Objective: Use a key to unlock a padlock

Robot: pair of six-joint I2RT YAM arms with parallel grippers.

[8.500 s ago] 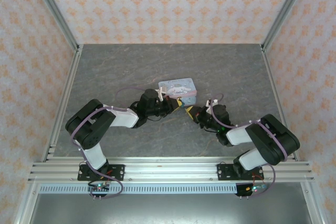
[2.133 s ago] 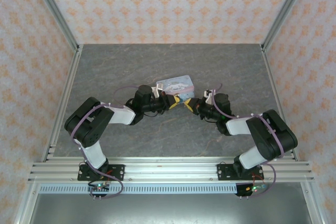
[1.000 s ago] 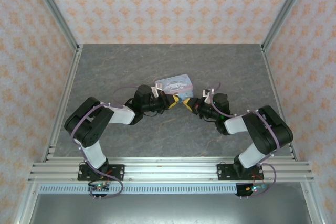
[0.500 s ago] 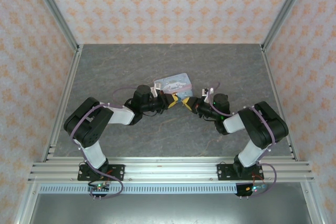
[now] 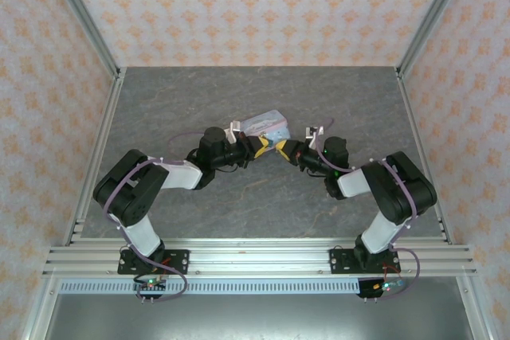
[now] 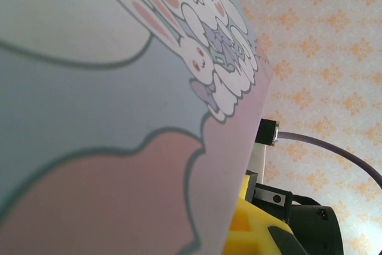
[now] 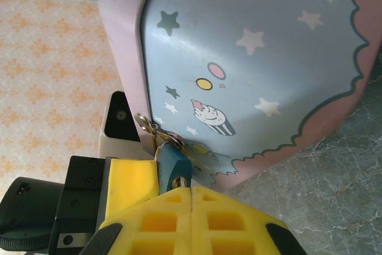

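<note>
The tiny blue padlock (image 7: pixel 173 162) hangs from the clasp of the pastel tin box (image 7: pixel 256 58), which is tipped up off the table (image 5: pixel 268 121). My right gripper (image 7: pixel 191 188) is shut on the pale key (image 7: pixel 181 180), whose tip sits in the padlock's keyhole. My left gripper (image 5: pixel 260 146) is shut at the padlock. One of its yellow fingers (image 7: pixel 131 177) presses the padlock's side and the other is hidden behind it. The two grippers meet tip to tip, with the right gripper (image 5: pixel 282 149) just right of the left. The tin's printed face (image 6: pixel 119 88) hides the padlock in the left wrist view.
The grey stone-look table (image 5: pixel 239 93) lies open behind and to both sides of the tin. Patterned walls and aluminium posts (image 5: pixel 88 29) close in the table. An aluminium rail (image 5: pixel 255 260) carrying both arm bases runs along the near edge.
Both grippers have moved a little farther from the bases and the tin has tipped up more steeply on its edge. The right forearm has swung inward. Both grips are unchanged.
</note>
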